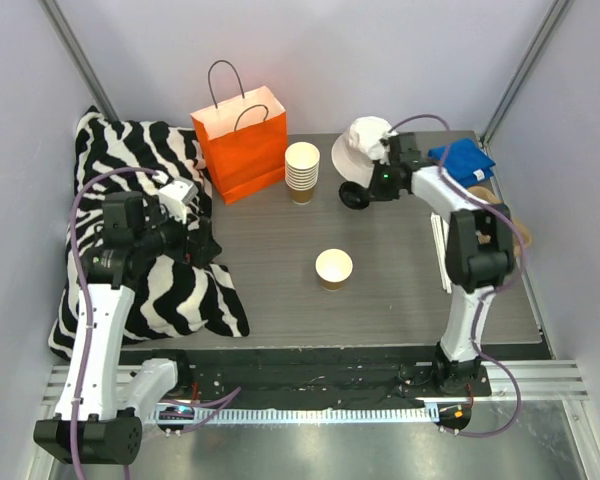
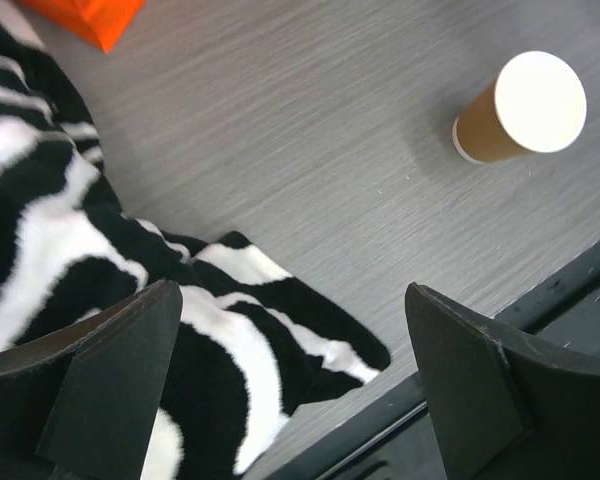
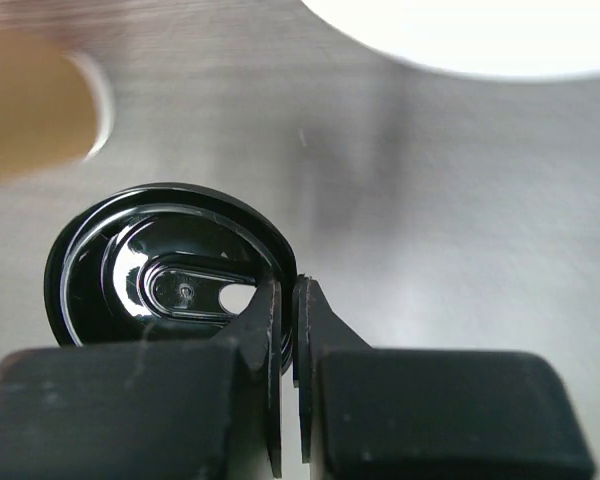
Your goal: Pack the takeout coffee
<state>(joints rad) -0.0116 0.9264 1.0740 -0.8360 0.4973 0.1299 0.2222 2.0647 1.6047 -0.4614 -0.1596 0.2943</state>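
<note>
A small tan paper cup (image 1: 333, 268) with a cream inside stands lidless at the table's middle; it also shows in the left wrist view (image 2: 520, 108). My right gripper (image 1: 358, 196) is at the back of the table, shut on the rim of the round black plastic lid (image 3: 165, 265), which it holds just above the table, right of the cup stack. My left gripper (image 1: 202, 247) is open and empty over the corner of the zebra pillow, well left of the cup; its fingers (image 2: 120, 370) frame the pillow edge.
An orange paper bag (image 1: 240, 140) stands at the back left. A stack of lidless paper cups (image 1: 302, 170) is beside it. A white bucket hat (image 1: 363, 148) and a blue cloth (image 1: 463, 160) lie at the back right. A zebra pillow (image 1: 130, 230) covers the left side.
</note>
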